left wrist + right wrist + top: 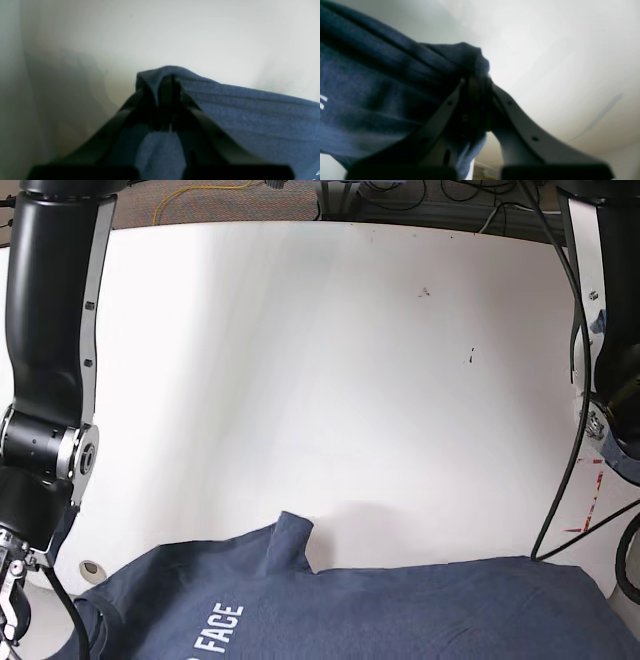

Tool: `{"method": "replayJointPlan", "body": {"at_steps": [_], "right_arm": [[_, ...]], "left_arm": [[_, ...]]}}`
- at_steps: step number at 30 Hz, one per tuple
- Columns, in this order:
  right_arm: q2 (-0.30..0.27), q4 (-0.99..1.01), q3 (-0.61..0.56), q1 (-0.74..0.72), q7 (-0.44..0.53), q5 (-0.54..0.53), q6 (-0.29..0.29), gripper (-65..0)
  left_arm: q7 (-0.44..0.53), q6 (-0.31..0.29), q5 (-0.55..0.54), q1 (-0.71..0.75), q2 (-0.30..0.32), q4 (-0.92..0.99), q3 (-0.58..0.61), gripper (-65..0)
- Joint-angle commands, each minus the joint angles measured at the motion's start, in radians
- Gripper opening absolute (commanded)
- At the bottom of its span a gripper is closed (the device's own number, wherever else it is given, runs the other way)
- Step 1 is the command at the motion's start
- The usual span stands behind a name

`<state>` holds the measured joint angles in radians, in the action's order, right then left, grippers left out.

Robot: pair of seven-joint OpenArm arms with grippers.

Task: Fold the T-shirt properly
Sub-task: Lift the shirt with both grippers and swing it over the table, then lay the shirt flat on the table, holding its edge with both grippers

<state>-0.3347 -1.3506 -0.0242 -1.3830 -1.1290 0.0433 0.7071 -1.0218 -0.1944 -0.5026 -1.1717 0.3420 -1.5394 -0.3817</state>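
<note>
**Both grippers pinch navy cloth high above the table**

High above the white table (330, 380) hangs the T-shirt (400, 610), a dark heathered navy knit with a soft, slightly fuzzy surface. White block letters reading "FACE" run up the cloth at the lower left of the base view. One small flap of fabric stands up from the upper edge, near the middle, and the rest spreads wide and fairly flat toward the bottom of that view. The tabletop is smooth and matte, marked with a few small dark specks.

Seen from the left wrist camera, the left gripper (170, 80) has its dark, tapering fingers pressed together on a bunched fold of the shirt. The cloth humps over the fingertips into a rounded peak and falls away to the right in long parallel ridges.

Seen from the right wrist camera, the right gripper (475, 80) is likewise clamped on a gathered corner of the shirt. Its fingers are grey, flat-sided and dotted with small screw holes. The fabric bulges just above the tips and stretches off to the left in deep, taut folds, with a scrap of white lettering at the far left edge.

Neither fingertip pair can be made out in the base view.
</note>
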Motion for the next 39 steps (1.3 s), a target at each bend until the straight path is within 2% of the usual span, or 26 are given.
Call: {"method": "replayJointPlan", "body": {"at_steps": [1,13,19,26,39], "right_arm": [[-0.034,-0.045,-0.001,0.003,0.002,0.019,-0.009,-65.0],[-0.068,-0.327,0.008,0.32,-0.012,0.027,-0.009,-65.0],[-0.06,-0.484,0.085,0.518,-0.052,0.027,-0.009,-65.0],[-0.059,-0.619,0.119,0.736,-0.056,0.03,-0.009,-65.0],[0.033,-0.688,0.267,1.086,-0.058,0.023,-0.009,-65.0]], "left_arm": [[0.019,0.003,0.003,0.008,0.006,-0.008,0.0,-65.0],[0.019,0.0,0.002,0.221,-0.005,-0.121,-0.001,-65.0],[0.016,-0.024,-0.052,0.379,-0.005,-0.201,-0.01,-65.0],[0.013,-0.033,-0.083,0.585,-0.005,-0.316,-0.027,-65.0],[-0.03,-0.033,-0.236,0.975,0.002,-0.401,-0.205,-65.0]]}}
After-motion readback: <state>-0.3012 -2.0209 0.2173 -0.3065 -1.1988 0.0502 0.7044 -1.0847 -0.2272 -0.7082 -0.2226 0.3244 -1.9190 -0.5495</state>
